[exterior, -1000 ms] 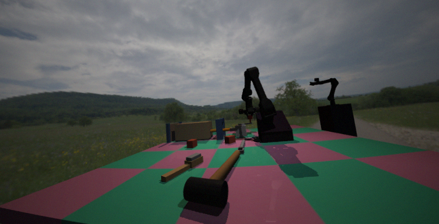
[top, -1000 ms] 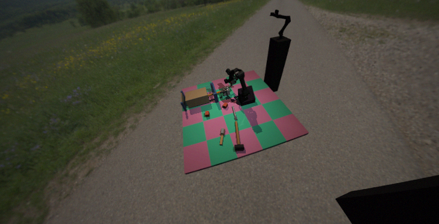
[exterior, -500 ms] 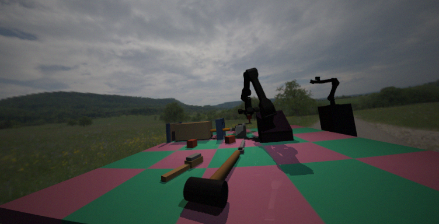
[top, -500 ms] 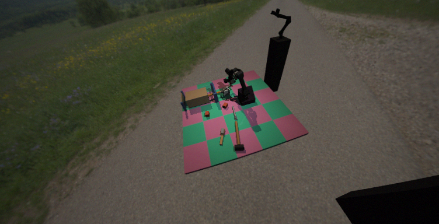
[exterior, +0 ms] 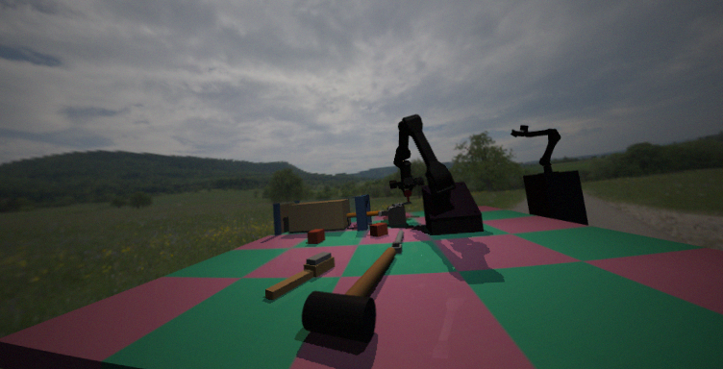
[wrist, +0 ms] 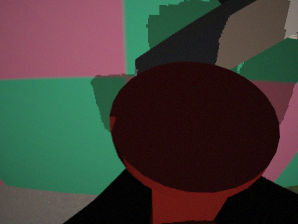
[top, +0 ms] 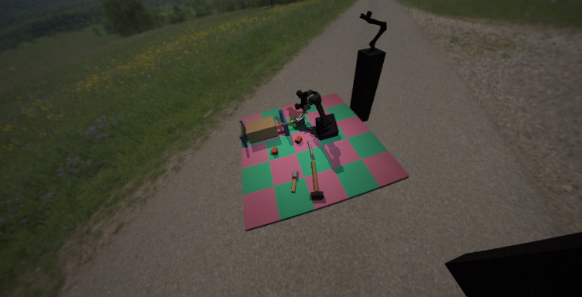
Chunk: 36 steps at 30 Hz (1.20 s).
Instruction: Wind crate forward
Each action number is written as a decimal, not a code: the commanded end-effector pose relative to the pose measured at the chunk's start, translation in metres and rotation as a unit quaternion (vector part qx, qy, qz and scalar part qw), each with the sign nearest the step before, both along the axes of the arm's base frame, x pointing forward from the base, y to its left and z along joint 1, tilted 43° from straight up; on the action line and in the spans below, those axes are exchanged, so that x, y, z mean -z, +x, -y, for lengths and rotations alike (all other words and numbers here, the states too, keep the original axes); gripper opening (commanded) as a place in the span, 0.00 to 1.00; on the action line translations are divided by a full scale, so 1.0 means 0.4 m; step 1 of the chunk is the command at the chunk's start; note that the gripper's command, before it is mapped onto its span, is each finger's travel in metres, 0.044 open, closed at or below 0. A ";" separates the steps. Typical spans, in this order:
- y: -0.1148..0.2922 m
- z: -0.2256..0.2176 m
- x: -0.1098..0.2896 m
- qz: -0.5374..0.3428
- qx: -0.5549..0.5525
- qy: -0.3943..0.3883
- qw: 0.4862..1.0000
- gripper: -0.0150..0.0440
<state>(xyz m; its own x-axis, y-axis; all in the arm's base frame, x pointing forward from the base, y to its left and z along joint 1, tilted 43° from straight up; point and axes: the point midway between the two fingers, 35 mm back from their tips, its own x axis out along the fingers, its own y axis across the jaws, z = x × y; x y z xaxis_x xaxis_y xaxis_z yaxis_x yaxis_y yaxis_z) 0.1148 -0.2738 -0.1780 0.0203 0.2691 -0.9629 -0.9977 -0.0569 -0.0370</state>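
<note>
Top view: the crate [top: 261, 128] sat on the checkered bench [top: 366, 172] between blue frame posts [top: 284, 121], with an orange strap [top: 279, 124] running from it toward the winch [top: 300, 124]. The arm reached down over the winch, its gripper [top: 300, 112] just above it. Two small red blocks [top: 274, 150] lay near the crate; a small mallet [top: 294, 180], a large hammer [top: 315, 179] and a slim metal tool [top: 310, 149] lay farther out.

Exterior view: the crate [exterior: 317, 214] appeared level behind the blue post [exterior: 362, 211]. The gripper [exterior: 406, 190] hung directly over the grey winch [exterior: 396, 214] and carried a red-tipped piece; contact with the winch could not be judged.

Wrist view: the fingers were clamped on the red stem of the winch handle [wrist: 194, 129], whose broad dark-red knob filled most of the frame. Grey winch body [wrist: 256, 30] showed beyond it.
</note>
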 end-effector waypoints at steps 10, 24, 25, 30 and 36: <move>0.052 0.020 0.023 0.011 0.000 0.000 1.000 0.25; 0.088 0.034 0.034 0.012 0.000 0.000 1.000 0.25; 0.090 0.034 0.035 0.012 0.000 0.000 1.000 0.25; 0.104 0.038 0.038 0.012 0.000 0.000 1.000 0.25; 0.121 0.042 0.041 0.013 0.000 0.000 1.000 0.25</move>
<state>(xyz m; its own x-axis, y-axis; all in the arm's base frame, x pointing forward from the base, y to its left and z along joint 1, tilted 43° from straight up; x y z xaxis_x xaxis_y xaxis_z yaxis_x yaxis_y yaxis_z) 0.1366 -0.2883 -0.1891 -0.0012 0.2782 -0.9605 -0.9993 -0.0372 -0.0095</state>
